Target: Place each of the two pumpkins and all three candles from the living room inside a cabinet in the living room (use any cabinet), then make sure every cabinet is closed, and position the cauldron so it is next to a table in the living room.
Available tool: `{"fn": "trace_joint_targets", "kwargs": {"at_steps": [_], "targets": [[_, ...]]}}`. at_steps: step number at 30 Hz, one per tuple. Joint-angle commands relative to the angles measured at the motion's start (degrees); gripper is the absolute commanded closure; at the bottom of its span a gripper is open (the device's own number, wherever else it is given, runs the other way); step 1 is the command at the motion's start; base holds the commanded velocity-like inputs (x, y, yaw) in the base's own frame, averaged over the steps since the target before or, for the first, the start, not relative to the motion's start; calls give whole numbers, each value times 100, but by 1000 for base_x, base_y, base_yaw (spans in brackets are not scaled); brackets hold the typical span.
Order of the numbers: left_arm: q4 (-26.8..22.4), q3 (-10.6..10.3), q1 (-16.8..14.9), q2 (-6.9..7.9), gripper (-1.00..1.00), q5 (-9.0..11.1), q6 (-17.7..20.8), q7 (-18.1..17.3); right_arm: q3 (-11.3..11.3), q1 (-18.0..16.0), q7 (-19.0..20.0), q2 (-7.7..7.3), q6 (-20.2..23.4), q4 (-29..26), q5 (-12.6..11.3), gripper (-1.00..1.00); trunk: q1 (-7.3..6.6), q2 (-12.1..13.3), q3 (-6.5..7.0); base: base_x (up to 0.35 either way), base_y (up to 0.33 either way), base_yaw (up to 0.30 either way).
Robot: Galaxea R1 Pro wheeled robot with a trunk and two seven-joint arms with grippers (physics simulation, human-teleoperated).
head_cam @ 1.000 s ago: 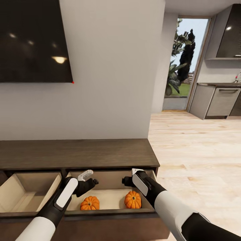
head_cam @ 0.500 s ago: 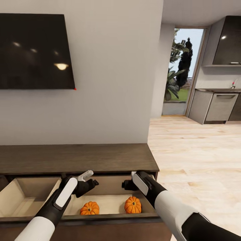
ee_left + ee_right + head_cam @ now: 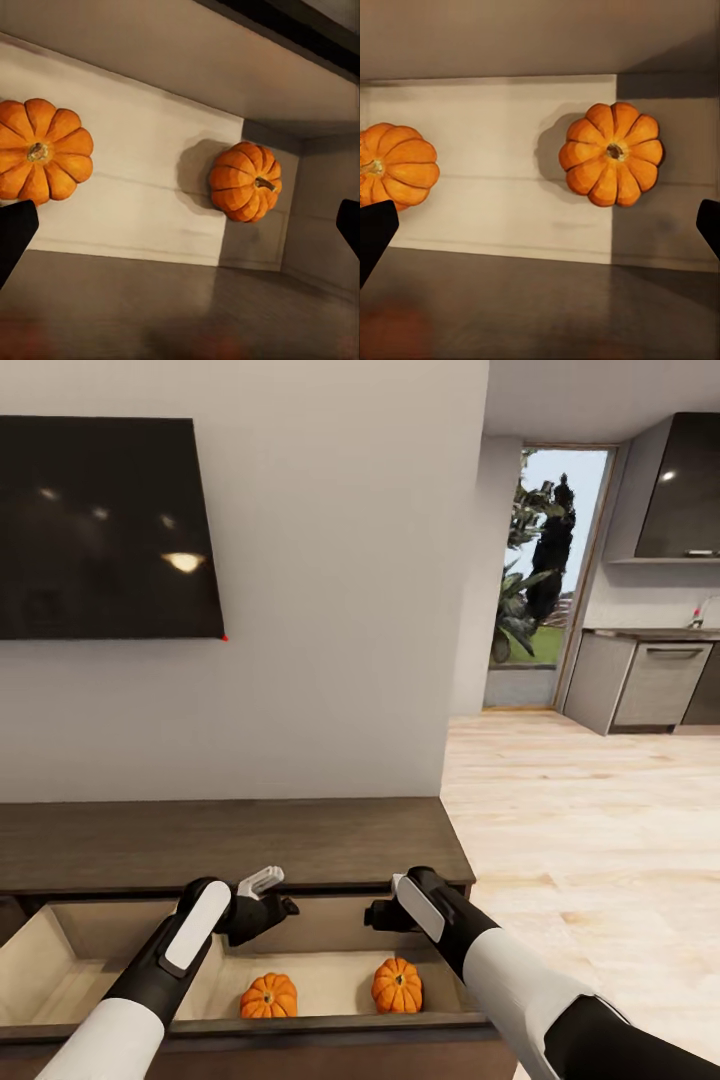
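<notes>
Inside the cabinet's (image 3: 300,840) open drawer (image 3: 330,970) sit two pumpkins (image 3: 268,996) (image 3: 397,985) — left gripper (image 3: 275,895) and right gripper (image 3: 378,912) hover above, both spread wide, empty.

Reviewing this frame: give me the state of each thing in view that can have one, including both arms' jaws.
Long dark-brown wooden cabinet: two drawers pulled open.
Left orange ribbed pumpkin: lying free in the right-hand drawer, stem up.
Right orange ribbed pumpkin: same drawer, apart from the first, untouched.
Left gripper: over the drawer, jaws open, empty.
Right gripper: over the drawer, jaws open, empty.
Left-hand drawer: open.
</notes>
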Motion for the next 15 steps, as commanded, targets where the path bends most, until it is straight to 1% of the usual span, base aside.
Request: {"fn": "trace_joint_targets", "kwargs": {"at_steps": [1, 7, 13, 15], "targets": [[-6, -17, -3, 5, -100, 57, 53, 59, 36, -5, -51, -7, 8, -8, -58, -100, -24, 39, 12, 0, 0, 0], [-5, -23, -34, 6, -100, -4, 157, 121, 34, -5, -41, -19, 9, -10, -54, -100, -155, 279, 120, 0, 0, 0], [231, -26, -169, 13, -100, -17, 385, 135, 34, -5, -36, -21, 16, -10, -68, -100, -287, 520, 227, 0, 0, 0], [255, -26, -179, 13, -100, -14, 398, 137, 34, -5, -31, -21, 21, -10, -70, -100, -331, 600, 263, 0, 0, 0]]}}
